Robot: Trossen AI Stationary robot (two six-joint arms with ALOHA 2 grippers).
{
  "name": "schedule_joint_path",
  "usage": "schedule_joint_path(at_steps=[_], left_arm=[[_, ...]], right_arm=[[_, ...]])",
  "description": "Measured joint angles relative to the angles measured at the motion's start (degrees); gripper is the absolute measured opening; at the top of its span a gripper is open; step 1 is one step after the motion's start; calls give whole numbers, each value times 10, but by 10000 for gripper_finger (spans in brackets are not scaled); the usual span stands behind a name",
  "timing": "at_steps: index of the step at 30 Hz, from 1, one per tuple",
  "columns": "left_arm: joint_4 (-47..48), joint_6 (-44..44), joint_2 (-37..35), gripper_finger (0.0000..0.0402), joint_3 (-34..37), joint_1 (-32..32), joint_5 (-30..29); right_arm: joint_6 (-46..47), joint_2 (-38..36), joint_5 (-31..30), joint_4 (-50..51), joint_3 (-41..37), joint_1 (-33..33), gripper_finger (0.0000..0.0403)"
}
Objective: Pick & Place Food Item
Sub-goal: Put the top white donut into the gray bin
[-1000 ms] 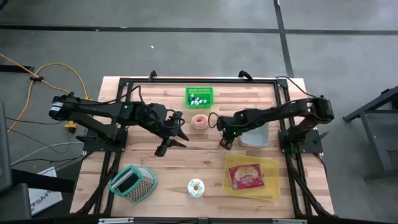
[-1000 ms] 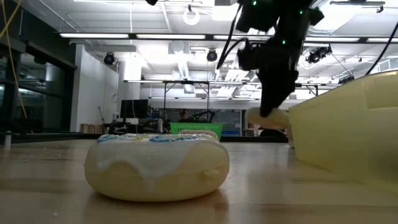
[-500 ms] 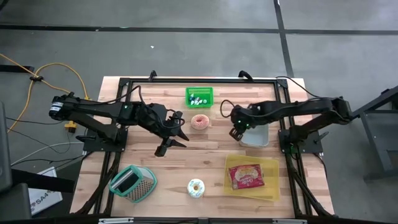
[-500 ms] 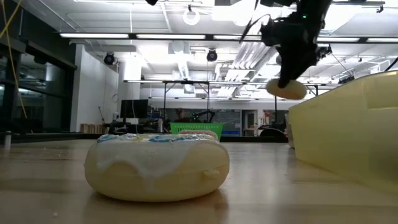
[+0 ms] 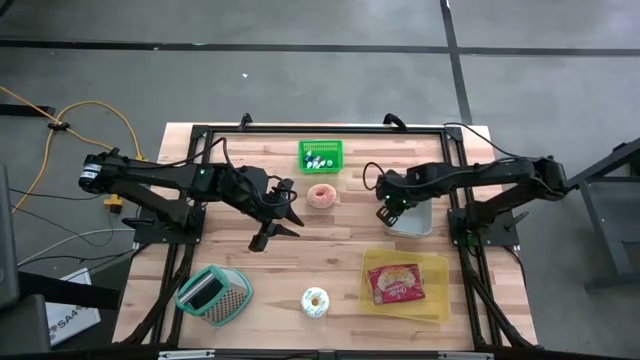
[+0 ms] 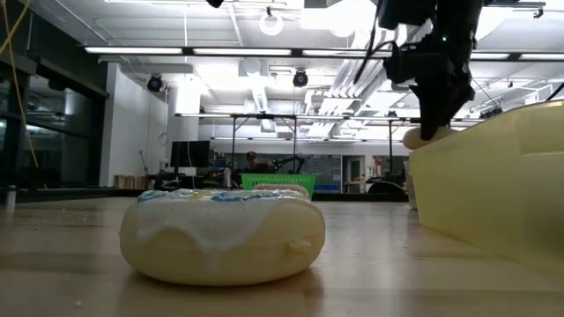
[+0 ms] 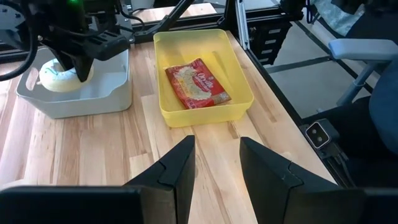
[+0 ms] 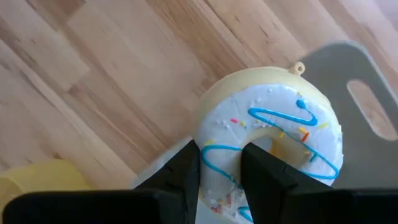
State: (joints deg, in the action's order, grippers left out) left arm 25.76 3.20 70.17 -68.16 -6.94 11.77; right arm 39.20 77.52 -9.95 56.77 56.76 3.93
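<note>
My right gripper (image 5: 384,209) is shut on a white-iced donut with blue drizzle (image 8: 261,112). It holds the donut above the left rim of the grey bin (image 5: 418,221), right of the table's middle. In the left wrist view the same donut (image 7: 55,77) hangs just over the bin (image 7: 93,99). My left gripper (image 7: 217,174) waits open over the table's middle left (image 5: 275,215), touching nothing. My right gripper holds the donut by one side of its ring (image 8: 221,165). One finger (image 8: 267,171) seems to reach into the hole, and the other (image 8: 183,171) is on the outer rim. The fingers come steeply from above. The donut is lifted clear, tilted, below the fingers.
A yellow tray (image 5: 434,300) with a red packet (image 5: 397,283) lies at the near right. A green basket (image 5: 320,155) stands at the far middle, with a pink donut (image 5: 321,195) in front of it. Another iced donut (image 5: 315,301) and a teal-and-white object (image 5: 212,293) lie near the front edge.
My right gripper has carried the donut up and toward the table's right and far edges. It went from the bare boards beside the pink donut to above the grey bin's rim, and the wrist rolled on the way. The fingers have stayed shut on the donut.
</note>
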Motion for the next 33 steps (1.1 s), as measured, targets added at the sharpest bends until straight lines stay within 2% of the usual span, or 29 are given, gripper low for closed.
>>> schedule_joint_path(at_steps=[22, 33], left_arm=[[4, 9, 0, 122, 0, 0, 0], [9, 9, 0, 122, 0, 0, 0]], right_arm=[[-48, 0, 31, -18, -84, 109, 95], [-52, 0, 23, -18, -100, 120, 95]])
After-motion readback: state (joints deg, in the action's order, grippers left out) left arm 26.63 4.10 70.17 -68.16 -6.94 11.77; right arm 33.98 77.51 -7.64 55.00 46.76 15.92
